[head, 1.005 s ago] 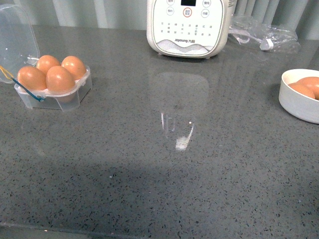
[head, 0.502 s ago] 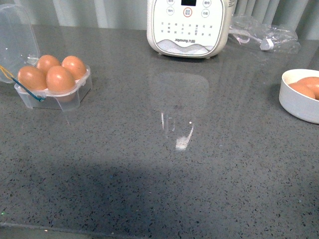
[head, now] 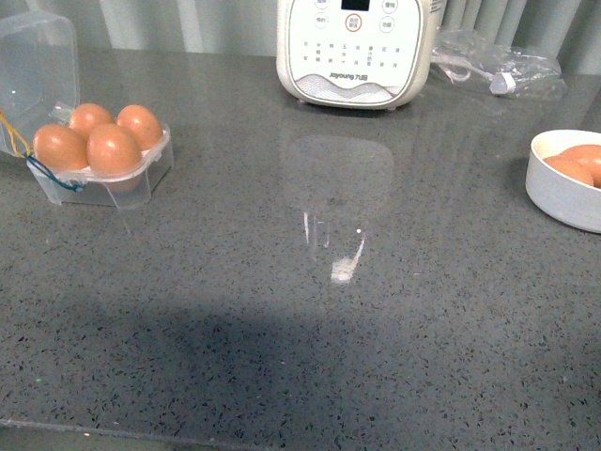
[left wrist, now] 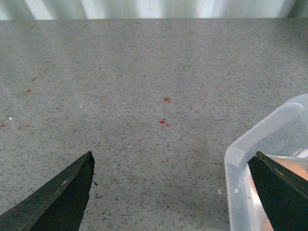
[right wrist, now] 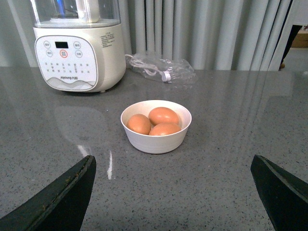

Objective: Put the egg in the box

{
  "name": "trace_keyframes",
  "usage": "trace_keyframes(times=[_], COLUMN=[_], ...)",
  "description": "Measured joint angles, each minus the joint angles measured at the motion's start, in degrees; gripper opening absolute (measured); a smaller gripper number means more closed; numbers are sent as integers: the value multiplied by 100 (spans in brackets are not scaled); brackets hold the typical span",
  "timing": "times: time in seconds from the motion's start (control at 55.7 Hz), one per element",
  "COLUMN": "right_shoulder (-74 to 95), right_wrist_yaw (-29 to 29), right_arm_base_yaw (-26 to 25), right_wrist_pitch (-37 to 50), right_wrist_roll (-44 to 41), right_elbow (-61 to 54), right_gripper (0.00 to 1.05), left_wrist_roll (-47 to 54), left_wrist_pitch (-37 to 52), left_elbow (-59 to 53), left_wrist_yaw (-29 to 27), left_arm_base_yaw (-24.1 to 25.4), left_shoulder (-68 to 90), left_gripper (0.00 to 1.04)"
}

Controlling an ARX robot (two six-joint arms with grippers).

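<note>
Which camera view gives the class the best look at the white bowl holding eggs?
The right wrist view: the whole white bowl shows, with three eggs inside. The front view cuts it off at the frame edge; the left wrist view misses it.

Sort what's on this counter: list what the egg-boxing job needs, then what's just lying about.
Job:
- clear plastic four-hollow egg box, lid open, all four hollows filled
- brown eggs in the round white bowl

Lying about:
- white Joyoung kitchen appliance
- clear plastic bag with a cable
</note>
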Motion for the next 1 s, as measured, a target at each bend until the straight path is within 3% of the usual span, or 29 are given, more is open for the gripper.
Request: trace_keyframes(times=[0.592, 1.005], right_shoulder=[0, 0], right_wrist_yaw=[0, 0], right_arm_base_yaw=[0, 0], right_wrist_pitch=[0, 0], right_wrist_roll=[0, 0], right_elbow=[0, 0], right_gripper=[97, 97], left_wrist_roll=[-450, -240], left_wrist_pitch=[-719, -960], left_elbow=[-691, -695], left_wrist_yaw=[802, 332], left_arm_base_yaw=[-1506, -1215], left_shoulder=[-992, -1788], left_gripper=[98, 98])
